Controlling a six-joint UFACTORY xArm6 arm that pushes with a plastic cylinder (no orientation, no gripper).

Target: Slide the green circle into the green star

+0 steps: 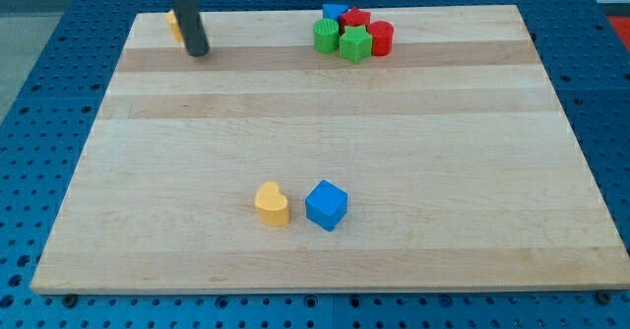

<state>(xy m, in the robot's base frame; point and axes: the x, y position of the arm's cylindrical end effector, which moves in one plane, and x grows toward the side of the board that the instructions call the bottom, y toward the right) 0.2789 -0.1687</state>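
One cluster sits at upper centre: green circle (324, 36) already touching green star (355, 43). The rod's tip (198, 52), bare and carrying nothing, stands upper left beside a yellow block (174, 24). It should approach the circle's left and nudge gently rightward.

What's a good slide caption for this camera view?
My tip at the board's top-left beside a yellow block; green circle already touching green star in the top cluster.

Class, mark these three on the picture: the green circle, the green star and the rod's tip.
green circle (323, 36): camera view, on its top face.
green star (354, 43): camera view, on its top face, touching the circle's right.
my tip (198, 51): camera view, the rod's very end, far left of both.
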